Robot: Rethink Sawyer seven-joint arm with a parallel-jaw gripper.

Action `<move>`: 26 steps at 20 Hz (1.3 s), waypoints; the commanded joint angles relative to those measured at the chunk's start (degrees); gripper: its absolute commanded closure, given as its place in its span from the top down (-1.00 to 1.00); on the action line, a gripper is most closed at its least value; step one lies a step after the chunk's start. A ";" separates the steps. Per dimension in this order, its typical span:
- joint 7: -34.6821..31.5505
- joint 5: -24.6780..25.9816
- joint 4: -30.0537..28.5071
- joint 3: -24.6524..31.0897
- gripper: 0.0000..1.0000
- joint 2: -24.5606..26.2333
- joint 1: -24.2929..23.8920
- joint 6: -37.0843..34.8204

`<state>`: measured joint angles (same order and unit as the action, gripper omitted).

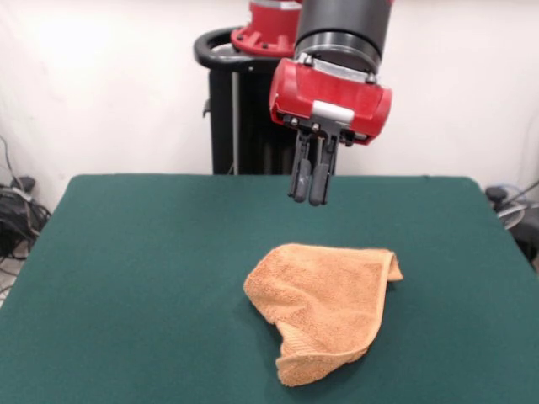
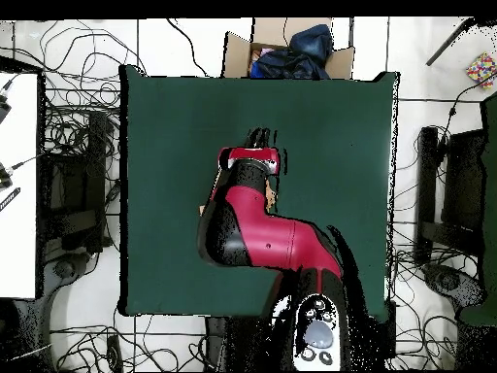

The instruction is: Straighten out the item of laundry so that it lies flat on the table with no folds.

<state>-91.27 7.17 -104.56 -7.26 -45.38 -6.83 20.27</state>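
Towel (image 1: 324,307) lay crumpled on desk (image 1: 135,278), soft, light, floppy; best grabbed at hemmed corner. End effector (image 1: 309,195) hung above, fingers pressed together, empty.

table (image 1: 126,269) open all round | only obstacle: crumpled towel (image 1: 324,307)

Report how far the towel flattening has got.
Nothing looks done: the towel lies crumpled on the table, edges folded over. Nothing is in hand; the gripper hangs above it, fingers together, empty. Left: grasp an edge and spread it flat.
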 commanded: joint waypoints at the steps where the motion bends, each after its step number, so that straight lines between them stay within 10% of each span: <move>1: -13.60 0.91 -3.69 5.17 -1.00 0.11 -0.87 0.78; 26: -15.81 -6.37 -7.33 0.99 -1.00 0.61 1.92 4.18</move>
<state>-91.28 4.92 -106.22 -7.25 -45.81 -6.76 23.58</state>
